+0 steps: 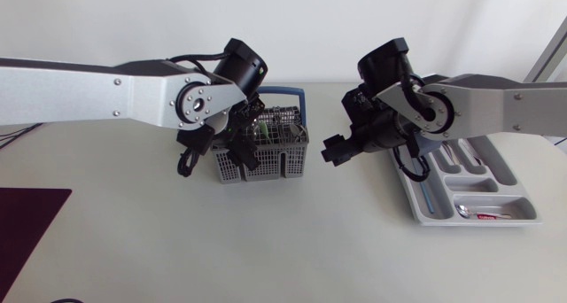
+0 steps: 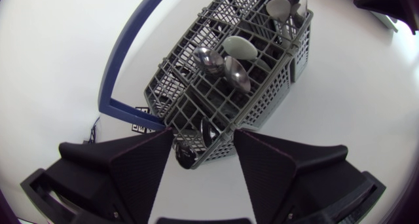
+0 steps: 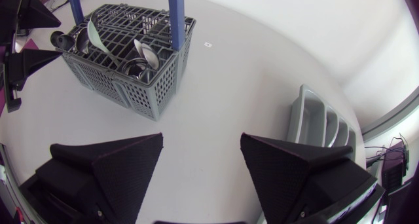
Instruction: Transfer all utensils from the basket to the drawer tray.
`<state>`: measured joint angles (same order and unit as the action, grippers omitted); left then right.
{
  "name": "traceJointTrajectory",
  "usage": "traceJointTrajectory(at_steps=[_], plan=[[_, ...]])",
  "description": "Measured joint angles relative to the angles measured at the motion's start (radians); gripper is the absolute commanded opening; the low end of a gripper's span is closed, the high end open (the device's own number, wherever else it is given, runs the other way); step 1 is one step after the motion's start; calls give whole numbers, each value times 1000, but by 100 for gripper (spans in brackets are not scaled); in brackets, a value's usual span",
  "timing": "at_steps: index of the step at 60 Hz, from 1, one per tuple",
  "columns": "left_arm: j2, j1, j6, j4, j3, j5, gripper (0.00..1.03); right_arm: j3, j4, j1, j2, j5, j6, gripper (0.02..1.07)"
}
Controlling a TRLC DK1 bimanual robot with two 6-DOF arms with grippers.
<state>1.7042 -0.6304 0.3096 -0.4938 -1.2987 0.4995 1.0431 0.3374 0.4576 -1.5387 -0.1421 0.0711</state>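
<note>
- Head view: shows the left gripper low over the basket and the right gripper between the basket and the drawer tray.
- Left wrist view: finds fingers spread and empty, straddling the basket's near corner. Spoons inside, bowls up, long axes near vertical. Could snag the mesh and tip the basket by closing off-centre.
- Right wrist view: finds that gripper splayed, holding nothing, with the basket ahead. Could clash with the other arm by crowding in.
</note>
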Motion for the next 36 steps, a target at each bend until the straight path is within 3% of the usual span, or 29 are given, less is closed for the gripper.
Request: traceJointTrajectory(at_steps=[16, 25, 36], plan=[[21, 7, 0, 36, 2, 1, 29, 0, 0, 0, 0, -16, 0, 88], [34, 7, 0, 44, 4, 2, 28, 0, -1, 0, 1, -19, 0, 88], [45, 7, 0, 60, 16, 4, 15, -8, -2, 0, 7, -19, 0, 88]])
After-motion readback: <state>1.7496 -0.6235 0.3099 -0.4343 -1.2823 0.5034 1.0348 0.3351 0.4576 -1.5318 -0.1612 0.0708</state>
